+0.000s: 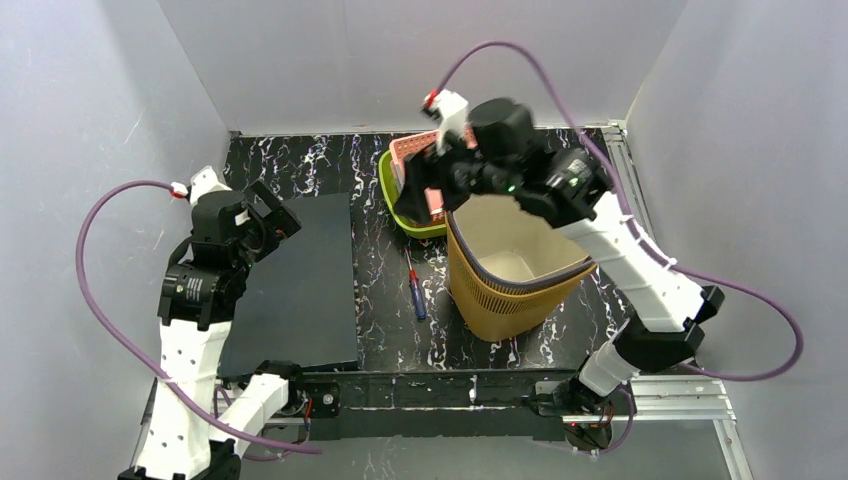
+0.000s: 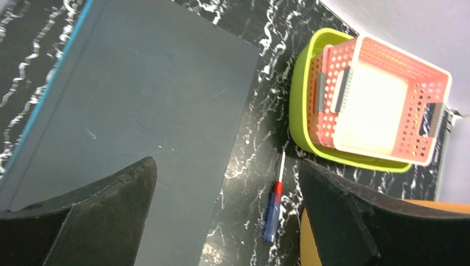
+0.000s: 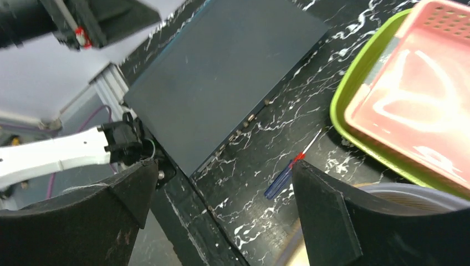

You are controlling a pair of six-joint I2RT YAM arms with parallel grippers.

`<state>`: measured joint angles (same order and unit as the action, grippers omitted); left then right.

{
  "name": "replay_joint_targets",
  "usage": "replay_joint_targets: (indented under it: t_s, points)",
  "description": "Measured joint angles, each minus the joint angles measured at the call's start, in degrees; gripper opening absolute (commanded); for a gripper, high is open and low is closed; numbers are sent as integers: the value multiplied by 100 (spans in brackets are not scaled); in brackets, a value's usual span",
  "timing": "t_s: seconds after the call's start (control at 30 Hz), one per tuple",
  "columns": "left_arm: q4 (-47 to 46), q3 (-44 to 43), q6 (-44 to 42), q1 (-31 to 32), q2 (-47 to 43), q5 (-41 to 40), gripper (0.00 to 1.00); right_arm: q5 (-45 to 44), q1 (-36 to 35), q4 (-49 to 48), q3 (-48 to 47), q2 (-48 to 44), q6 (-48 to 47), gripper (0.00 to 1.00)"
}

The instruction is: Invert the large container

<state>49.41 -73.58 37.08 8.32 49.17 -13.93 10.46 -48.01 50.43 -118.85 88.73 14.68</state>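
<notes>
The large container (image 1: 515, 285) is a tan mesh wastebasket with a dark rim. It stands upright and open-topped on the marbled table, right of centre. A slice of its wall shows in the left wrist view (image 2: 309, 244), and its rim (image 3: 399, 191) shows in the right wrist view. My right gripper (image 1: 425, 185) (image 3: 223, 166) hovers open above the container's far-left rim, with nothing between its fingers. My left gripper (image 1: 275, 215) (image 2: 226, 166) hangs open and empty over the dark mat on the left, well away from the container.
A dark grey mat (image 1: 300, 280) covers the left of the table. A blue-handled screwdriver (image 1: 416, 292) lies between the mat and the container. Behind it, a green tray (image 1: 392, 195) holds a pink perforated basket (image 2: 388, 105). Walls close in on three sides.
</notes>
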Motion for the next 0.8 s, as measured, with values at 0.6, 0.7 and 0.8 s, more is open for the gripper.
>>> replay_joint_targets:
  t_s: [0.6, 0.7, 0.8]
  points:
    - [994, -109, -302, 0, -553, -2310, 98, -3930, -3023, 846, -627, 1506, 17, 99]
    - [1060, -114, -313, 0, -579, -2455, 98, -4341, -3215, 957, -627, 1679, 57, 99]
    - [1102, -114, -315, 0, -581, -2494, 98, -4522, -3320, 1008, -479, 1851, 136, 99]
